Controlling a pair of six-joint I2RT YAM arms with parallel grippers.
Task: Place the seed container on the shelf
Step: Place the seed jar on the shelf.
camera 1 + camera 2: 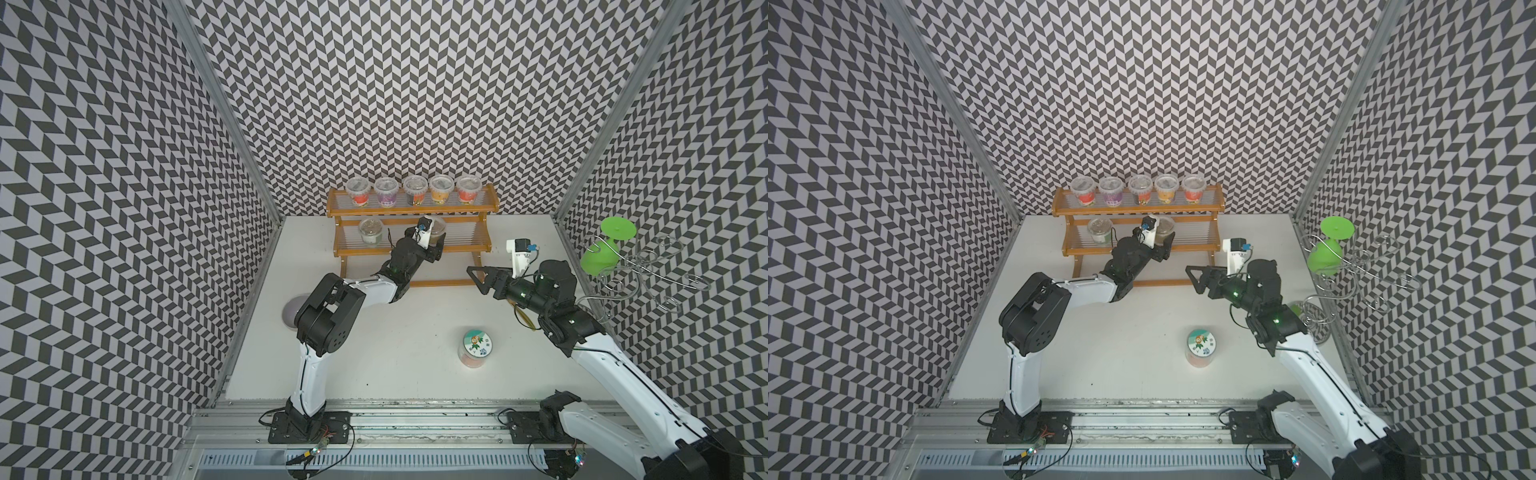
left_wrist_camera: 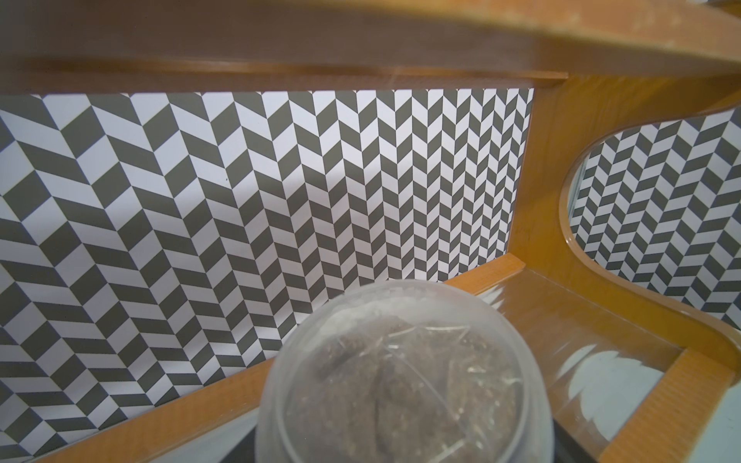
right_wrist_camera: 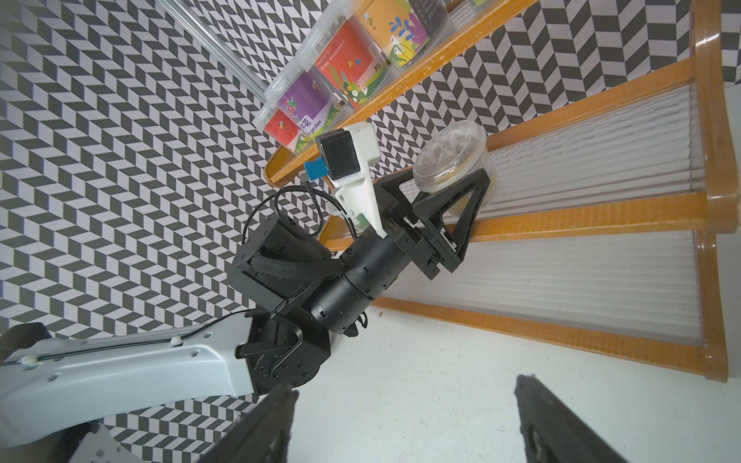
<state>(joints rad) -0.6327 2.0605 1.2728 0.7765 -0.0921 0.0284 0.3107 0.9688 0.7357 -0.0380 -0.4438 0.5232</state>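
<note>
The seed container (image 1: 436,226) (image 1: 1165,224), a clear lidded cup of brown matter, stands upright on the middle tier of the shelf (image 1: 411,210) (image 1: 1138,210), right of centre. My left gripper (image 1: 434,237) (image 1: 1163,235) reaches in from the front, one finger on each side of the cup. From the right wrist view the seed container (image 3: 449,154) sits between the left gripper (image 3: 451,176) fingers; a gap or contact cannot be made out. The cup's lid (image 2: 401,381) fills the bottom middle of the left wrist view. My right gripper (image 1: 473,276) (image 3: 405,425) is open and empty over the table, by the shelf's right end.
Several labelled cups (image 1: 413,191) line the top tier. Another clear cup (image 1: 370,230) stands at the left of the middle tier. A tub with a picture lid (image 1: 475,347) sits on the table. A silver wire stand (image 1: 648,274) holding a green glass (image 1: 598,253) is at the right.
</note>
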